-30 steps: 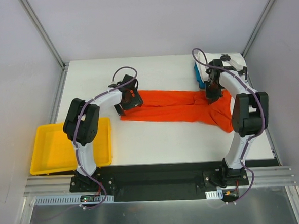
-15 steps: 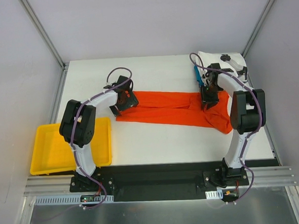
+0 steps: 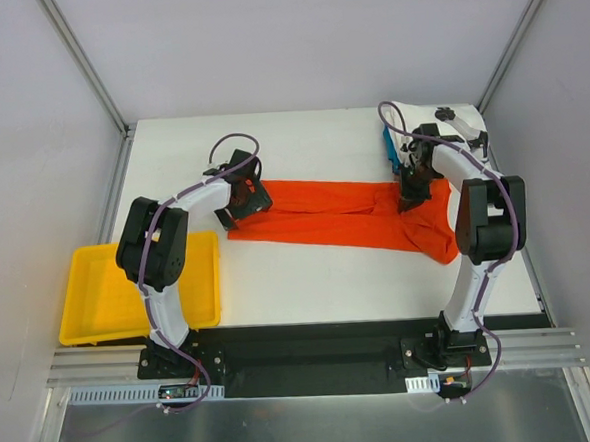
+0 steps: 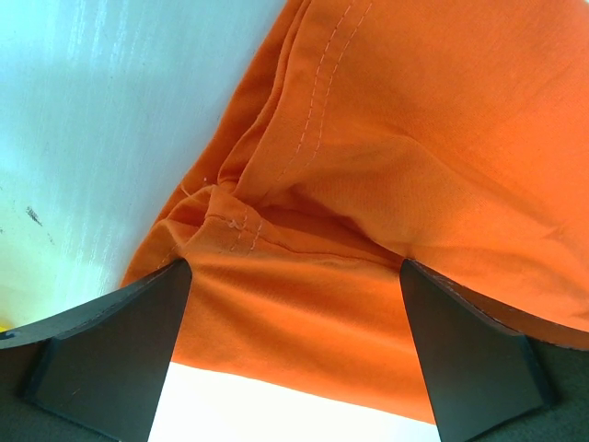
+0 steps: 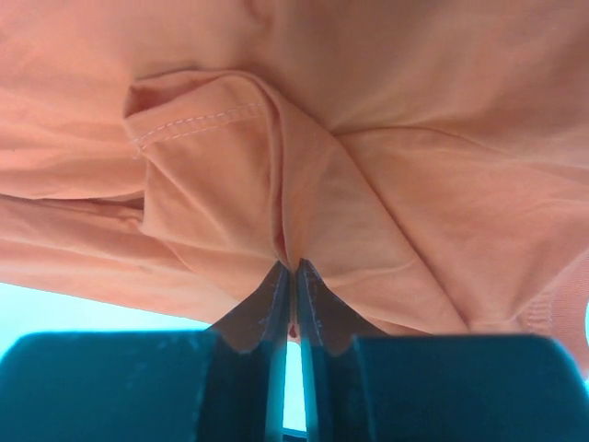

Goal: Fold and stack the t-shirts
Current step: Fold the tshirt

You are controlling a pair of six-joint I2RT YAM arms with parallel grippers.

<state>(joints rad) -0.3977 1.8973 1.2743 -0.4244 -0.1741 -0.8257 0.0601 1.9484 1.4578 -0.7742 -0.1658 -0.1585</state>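
Both arms reach forward and bend down low. The left gripper (image 4: 293, 345) is wide open. The right gripper (image 5: 293, 276) is pinched together.

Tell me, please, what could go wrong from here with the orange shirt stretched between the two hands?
1. The right hand pinches only a thin fold of the orange-red t-shirt; a pull might slip it free.
2. The left hand stands open over the hem, so that end is unheld and may drag or bunch.
3. The white t-shirt and teal-blue t-shirt lie close behind the right arm and could get nudged.
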